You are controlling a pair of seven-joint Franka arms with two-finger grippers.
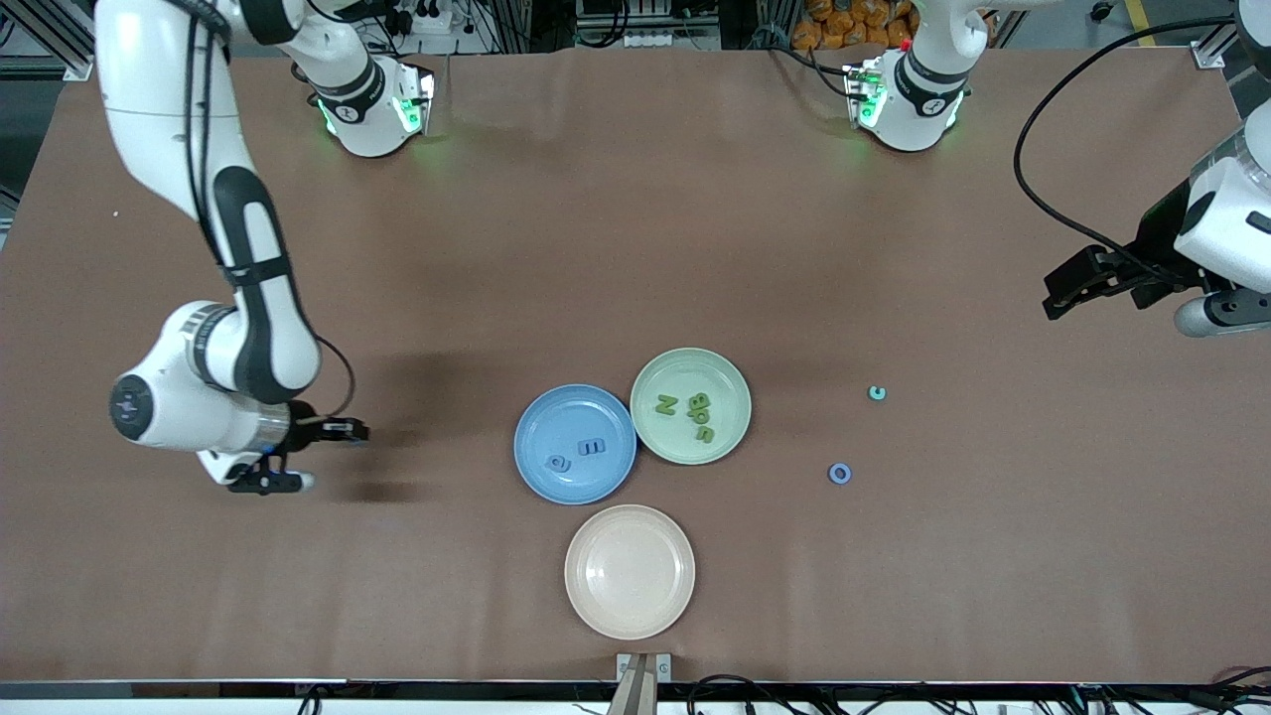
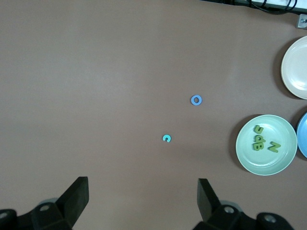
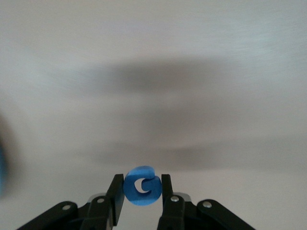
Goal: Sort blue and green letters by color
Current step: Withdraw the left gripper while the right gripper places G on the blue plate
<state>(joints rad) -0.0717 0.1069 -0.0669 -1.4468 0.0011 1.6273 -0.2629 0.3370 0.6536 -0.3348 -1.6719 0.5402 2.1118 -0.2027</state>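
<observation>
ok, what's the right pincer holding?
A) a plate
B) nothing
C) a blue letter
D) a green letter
C: in the right wrist view the right pincer is shut on a blue letter, clamped between its fingers over bare table.

A wide table (image 1: 635, 248) covered in plain brown sheeting fills nearly the whole front view, its surface matte and faintly creased near the top edge. Soft, even overhead light falls on it, leaving blurred dark shadows toward the right arm's end. Along the top, past the table's edge, stand aluminium frame posts (image 1: 45, 35) and tangled black cables (image 1: 635, 25) (a patch of orange shapes shows there too, too small to identify). A pale strip with more cables (image 1: 755, 690) runs along the edge nearest the front camera, where a small metal bracket (image 1: 643, 667) sits at mid-table.
</observation>
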